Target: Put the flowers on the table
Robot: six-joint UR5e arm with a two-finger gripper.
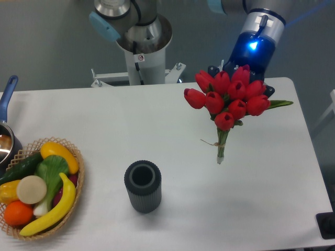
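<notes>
The flowers [229, 97], a bunch of red tulips with green stems, stand nearly upright above the right rear of the table [172, 120]. Their stem end [220, 157] points down, well above the tabletop. My gripper [239, 79] comes down from behind, its wrist glowing blue. Dark finger parts show on either side of the blooms, and the rest of the fingers is hidden behind them. The gripper is shut on the bunch and holds it up.
A dark ribbed cylindrical vase [142, 185] stands empty at the front centre. A wicker basket [39, 185] of fruit and vegetables sits at the front left, with a blue-handled pot [6, 138] behind it. The robot base [140, 49] rises beyond the far edge.
</notes>
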